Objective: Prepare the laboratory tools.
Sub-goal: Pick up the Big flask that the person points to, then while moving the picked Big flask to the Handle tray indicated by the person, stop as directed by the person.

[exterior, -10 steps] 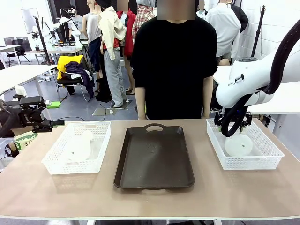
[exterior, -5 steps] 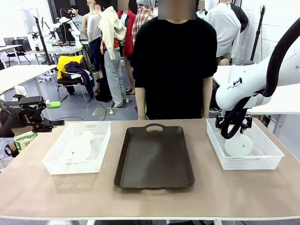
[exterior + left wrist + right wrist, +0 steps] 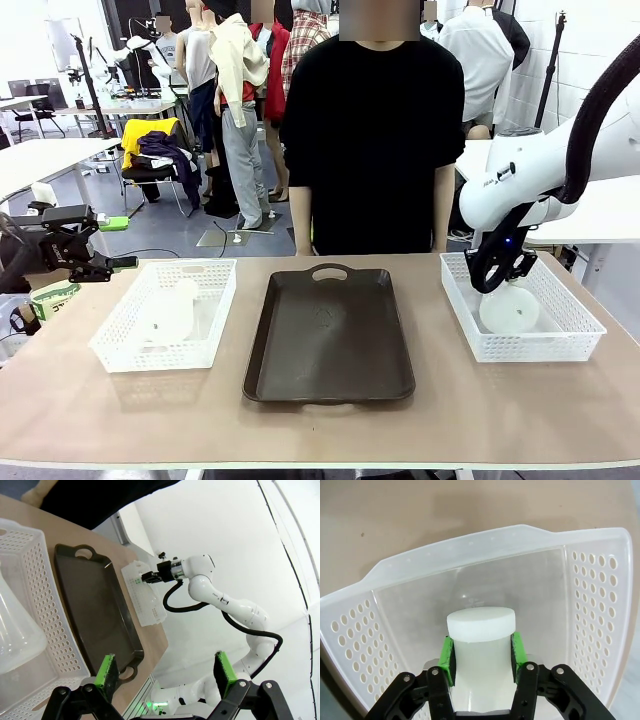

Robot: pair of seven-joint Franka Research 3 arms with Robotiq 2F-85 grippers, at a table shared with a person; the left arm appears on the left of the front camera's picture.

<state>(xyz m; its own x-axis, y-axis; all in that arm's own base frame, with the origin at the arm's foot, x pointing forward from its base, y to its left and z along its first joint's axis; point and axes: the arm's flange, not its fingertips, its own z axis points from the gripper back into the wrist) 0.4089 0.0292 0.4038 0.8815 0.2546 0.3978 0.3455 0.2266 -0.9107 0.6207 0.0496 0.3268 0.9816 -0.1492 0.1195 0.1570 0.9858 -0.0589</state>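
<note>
Pickup is the step in hand: my right gripper (image 3: 481, 652) reaches into the white mesh basket (image 3: 470, 545) on my right, green pads (image 3: 448, 659) clamped on the neck of a frosted conical flask (image 3: 480, 625) inside it. Next, I judge, comes a straight lift clear of the basket wall and a carry toward the dark tray (image 3: 330, 340) — gently, since the smooth neck could slip. My left gripper (image 3: 165, 672) hangs with fingers wide apart and empty, beside the other basket (image 3: 120, 355) holding the second flask (image 3: 168, 312).
</note>
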